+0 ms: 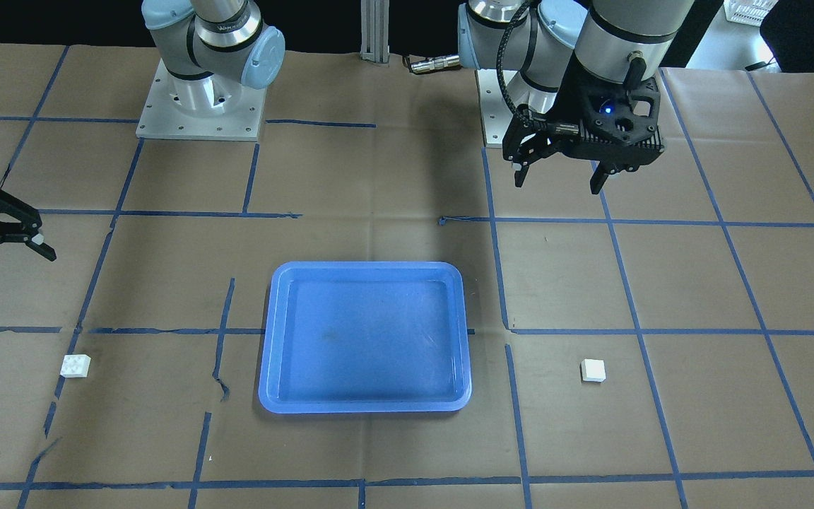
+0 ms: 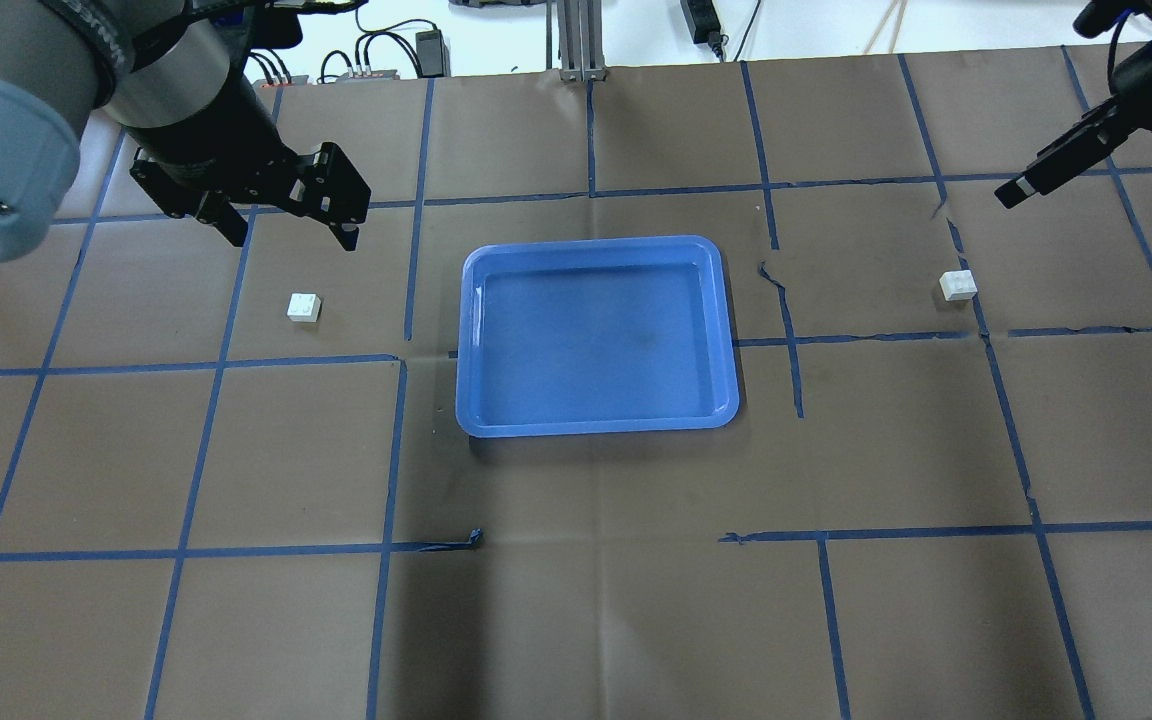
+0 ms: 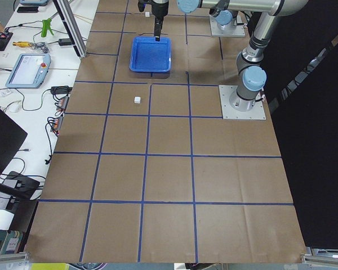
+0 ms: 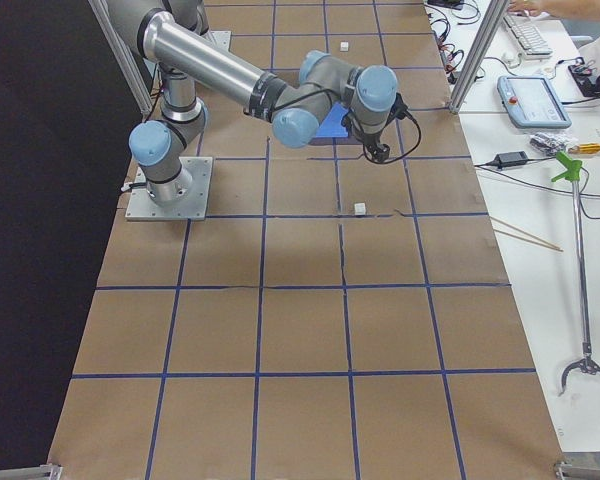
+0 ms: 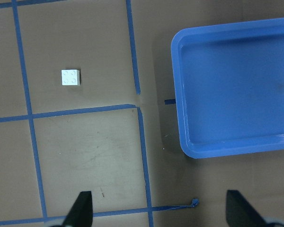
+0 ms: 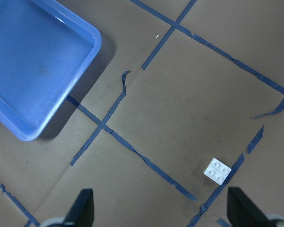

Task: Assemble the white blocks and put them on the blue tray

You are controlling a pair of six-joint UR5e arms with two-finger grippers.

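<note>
The blue tray (image 2: 591,243) lies empty at the table's middle. One white block (image 2: 304,307) lies on the paper to the tray's left, studs up, and shows in the left wrist view (image 5: 71,77). The other white block (image 2: 958,286) lies far to the tray's right and shows in the right wrist view (image 6: 217,170). My left gripper (image 2: 293,240) hovers open and empty, on my side of the left block. My right gripper (image 1: 15,276) is open and empty, raised beyond the right block. Both blocks are apart and untouched.
Brown paper with a blue tape grid covers the table (image 2: 576,600). The two arm bases (image 1: 202,106) stand on the robot's side. A bench with tools and a pendant (image 3: 28,67) runs along the far edge.
</note>
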